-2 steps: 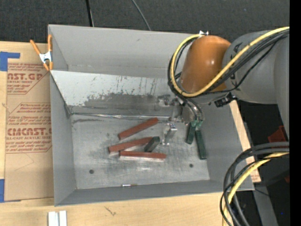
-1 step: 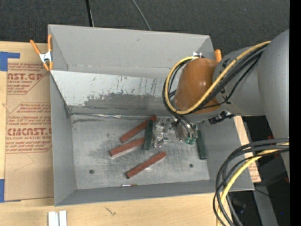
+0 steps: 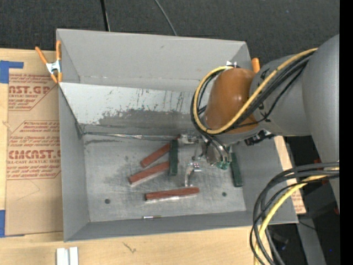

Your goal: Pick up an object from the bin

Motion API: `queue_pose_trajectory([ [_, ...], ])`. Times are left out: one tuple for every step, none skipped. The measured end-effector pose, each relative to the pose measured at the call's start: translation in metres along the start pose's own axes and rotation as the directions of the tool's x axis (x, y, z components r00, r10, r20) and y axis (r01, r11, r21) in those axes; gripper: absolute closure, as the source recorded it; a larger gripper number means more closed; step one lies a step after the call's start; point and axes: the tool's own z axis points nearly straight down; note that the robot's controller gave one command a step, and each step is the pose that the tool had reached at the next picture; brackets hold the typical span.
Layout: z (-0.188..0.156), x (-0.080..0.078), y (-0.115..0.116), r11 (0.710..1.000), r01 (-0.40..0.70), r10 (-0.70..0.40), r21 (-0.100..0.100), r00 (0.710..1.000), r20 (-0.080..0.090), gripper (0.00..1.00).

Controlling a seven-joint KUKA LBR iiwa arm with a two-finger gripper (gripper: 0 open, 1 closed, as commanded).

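Note:
My gripper (image 3: pixel 190 154) hangs low over the middle of the bin floor, open, with nothing visible between its metal fingertips (image 3: pixel 193 169). Just to its left a dark green bar (image 3: pixel 174 159) lies upright in the picture, close to the fingers but not between them. Left of that bar, two red-brown bars lie slanted: the upper one (image 3: pixel 155 155) and the lower one (image 3: pixel 148 174). A third red-brown bar (image 3: pixel 172 194) lies nearly level below the gripper, towards the front wall.
A second dark green bar (image 3: pixel 236 171) lies by the right wall, clear of the arm's orange cover and cables. The left part of the bin floor is bare, scuffed metal.

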Motion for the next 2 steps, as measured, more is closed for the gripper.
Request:
queue_pose_trajectory([
  [0.000,0.000,0.000,1.000,0.000,0.000,0.000,1.000,0.000,0.00],
  [0.010,0.005,0.083,0.958,0.287,-0.287,-0.002,0.958,0.000,1.00],
])
